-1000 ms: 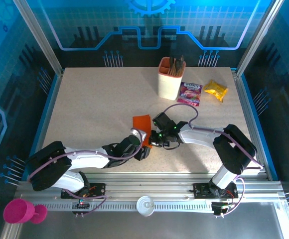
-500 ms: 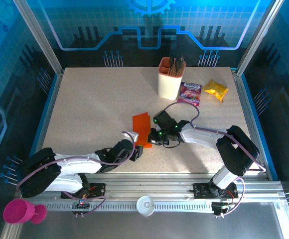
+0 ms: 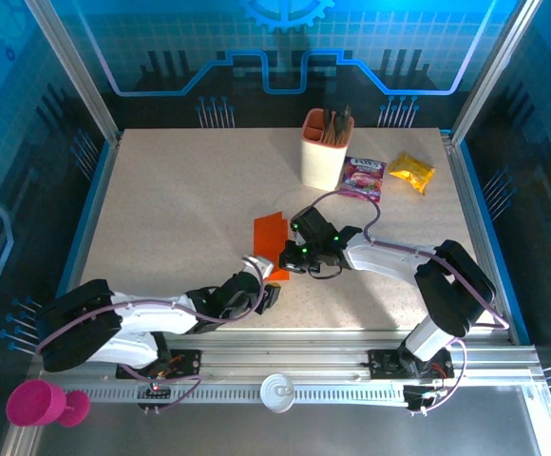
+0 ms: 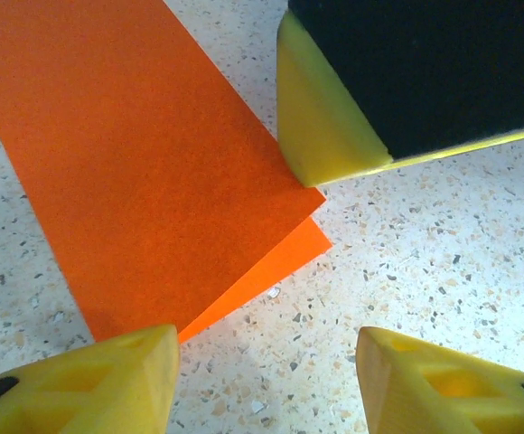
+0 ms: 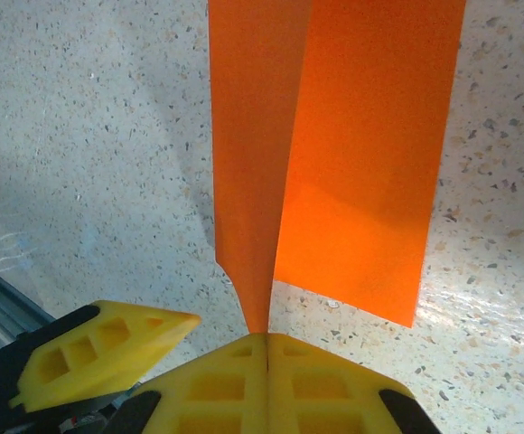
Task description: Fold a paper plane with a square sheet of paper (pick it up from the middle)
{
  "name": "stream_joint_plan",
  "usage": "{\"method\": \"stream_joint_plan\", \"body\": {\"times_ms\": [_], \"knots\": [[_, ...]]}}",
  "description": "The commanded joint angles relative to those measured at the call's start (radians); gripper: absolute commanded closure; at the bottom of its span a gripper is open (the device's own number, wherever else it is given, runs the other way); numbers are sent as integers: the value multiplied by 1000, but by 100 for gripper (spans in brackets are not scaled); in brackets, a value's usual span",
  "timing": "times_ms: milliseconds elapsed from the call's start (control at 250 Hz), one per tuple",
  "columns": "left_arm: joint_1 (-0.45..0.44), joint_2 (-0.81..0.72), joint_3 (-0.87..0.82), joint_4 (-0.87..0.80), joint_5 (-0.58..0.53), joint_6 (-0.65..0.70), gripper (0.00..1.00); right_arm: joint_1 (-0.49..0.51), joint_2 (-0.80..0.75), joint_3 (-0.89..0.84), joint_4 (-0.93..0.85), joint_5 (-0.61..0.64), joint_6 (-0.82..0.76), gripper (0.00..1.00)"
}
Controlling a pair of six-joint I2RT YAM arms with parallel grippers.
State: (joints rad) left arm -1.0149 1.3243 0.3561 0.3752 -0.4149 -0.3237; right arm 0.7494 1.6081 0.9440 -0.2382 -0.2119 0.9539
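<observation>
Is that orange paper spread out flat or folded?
Folded: the orange paper shows two stacked layers, the lower edge peeking out, and the right end effector pinches one raised flap.

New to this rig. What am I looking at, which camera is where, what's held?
Two robot arms are bolted at the near edge of a table. The wide picture looks down from above. The other two come from a camera on each wrist, so the yellow wedges are fingers. On the table: a folded orange paper sheet, a peach cup, a purple packet, a yellow packet. The right gripper is shut on the paper's edge, holding one flap up. The left gripper is open next to the paper, holding nothing.
</observation>
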Motion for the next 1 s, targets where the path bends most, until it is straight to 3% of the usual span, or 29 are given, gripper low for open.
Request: {"method": "stream_joint_plan", "body": {"times_ms": [0, 459, 995], "knots": [[-5, 46, 10, 71, -52, 46, 44, -12, -22, 22, -17, -15, 6, 100], [-3, 174, 64, 187, -111, 145, 46, -12, -29, 20, -28, -12, 4, 100], [-2, 240, 98, 233, -124, 190, 67, -12, -31, 7, -22, -12, 7, 100]]}}
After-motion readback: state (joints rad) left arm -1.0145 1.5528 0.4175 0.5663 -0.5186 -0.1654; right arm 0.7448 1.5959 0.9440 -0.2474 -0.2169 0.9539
